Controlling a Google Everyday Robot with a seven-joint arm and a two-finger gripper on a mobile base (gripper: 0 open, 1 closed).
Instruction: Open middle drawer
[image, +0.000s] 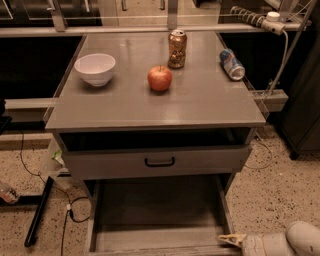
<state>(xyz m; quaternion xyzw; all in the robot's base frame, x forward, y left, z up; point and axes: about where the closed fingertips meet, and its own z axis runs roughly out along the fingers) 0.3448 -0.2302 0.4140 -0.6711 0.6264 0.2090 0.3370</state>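
Grey, smooth and plain inside, the flat-fronted middle drawer (155, 210) stands pulled far out below the wider grey drawer (110, 163) with its black loop handle (160, 161). The pale gripper (229, 240) lies at the middle drawer's front right corner; its grip cannot be told.

The gripper (229, 240) sits at the near right edge of the scene. Its tip is pale yellow, and it joins a cream, ribbed wrist. Behind that, the arm (302, 237) is a smooth, rounded off-white shell, dome-like at the corner.
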